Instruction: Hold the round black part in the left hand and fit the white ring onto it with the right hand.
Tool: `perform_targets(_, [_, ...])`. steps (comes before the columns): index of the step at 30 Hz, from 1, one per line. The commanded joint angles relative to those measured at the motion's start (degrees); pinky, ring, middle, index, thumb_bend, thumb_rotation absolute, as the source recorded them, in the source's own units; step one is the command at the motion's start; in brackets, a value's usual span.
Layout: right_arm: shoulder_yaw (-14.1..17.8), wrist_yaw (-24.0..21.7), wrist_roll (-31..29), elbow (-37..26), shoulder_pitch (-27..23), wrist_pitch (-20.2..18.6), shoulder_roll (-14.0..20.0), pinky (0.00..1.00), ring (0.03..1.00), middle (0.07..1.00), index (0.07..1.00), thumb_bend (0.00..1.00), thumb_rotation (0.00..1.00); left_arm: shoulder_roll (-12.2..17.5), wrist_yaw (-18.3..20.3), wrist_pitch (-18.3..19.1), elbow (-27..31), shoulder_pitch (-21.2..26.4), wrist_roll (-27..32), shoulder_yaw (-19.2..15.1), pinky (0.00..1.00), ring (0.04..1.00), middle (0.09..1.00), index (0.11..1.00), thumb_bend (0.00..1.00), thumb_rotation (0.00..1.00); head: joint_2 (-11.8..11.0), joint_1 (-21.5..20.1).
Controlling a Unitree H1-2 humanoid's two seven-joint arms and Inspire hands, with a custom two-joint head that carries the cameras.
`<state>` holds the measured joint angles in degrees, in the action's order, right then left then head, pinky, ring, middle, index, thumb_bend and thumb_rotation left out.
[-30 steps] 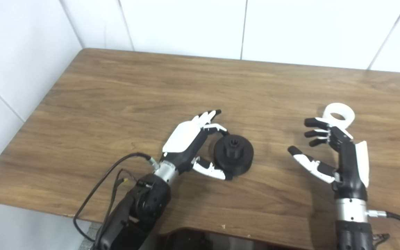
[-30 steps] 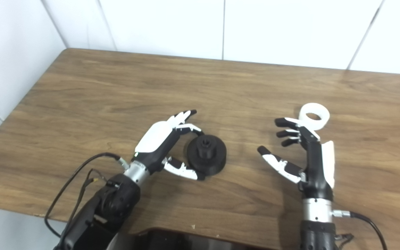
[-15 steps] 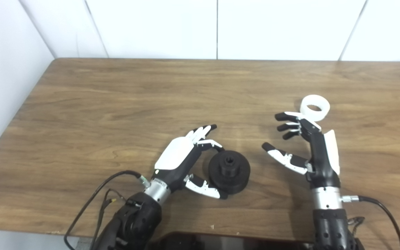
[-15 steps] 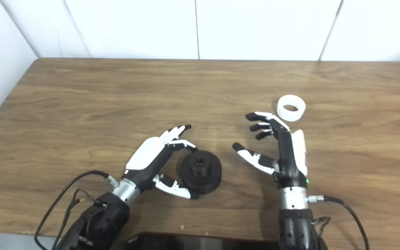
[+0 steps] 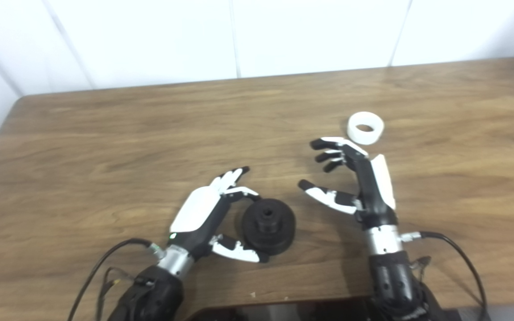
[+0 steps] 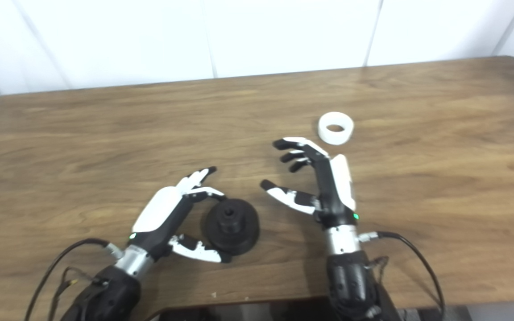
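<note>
White-tiled wall, brown wooden bench (image 5: pixel 105 133): right hand empty.
Left hand (image 5: pixel 205 214) open, cupping the rigid round black plastic part (image 5: pixel 268 220); right hand (image 5: pixel 355 178) open near the light, slick white plastic ring (image 5: pixel 365 128), best pinched by its rim.

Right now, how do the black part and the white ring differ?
The round black part is a wide dark disc with a raised hub in the middle; the white ring is smaller, pale and open through its centre. The black part sits between the fingers and thumb of the left hand, near the table's front; the ring lies farther back, clear of the open right hand, untouched. Both are round and rest flat on the wooden table.
</note>
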<state>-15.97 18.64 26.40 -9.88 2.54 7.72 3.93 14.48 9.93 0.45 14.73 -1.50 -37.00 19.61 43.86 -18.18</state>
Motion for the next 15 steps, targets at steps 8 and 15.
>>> perform_targets(8, [-1.8, 4.0, 3.4, 1.1, 0.6, -1.0, -8.0, 0.48, 0.589, 0.667, 0.650, 0.64, 0.13, 3.5, -0.3, -4.4, -0.6, 0.4, 2.6, -2.6, 1.00, 1.000, 1.000, 0.618, 0.95, 0.24, -1.5, -4.3])
perform_targets(15, [-1.8, 4.6, 3.5, 1.7, 0.7, -0.1, -8.0, 0.48, 0.597, 0.669, 0.649, 0.64, 0.12, 3.3, 0.3, -4.4, -0.2, 0.3, 3.5, -3.2, 1.00, 1.000, 1.000, 0.618, 0.94, 0.26, -1.7, -4.0])
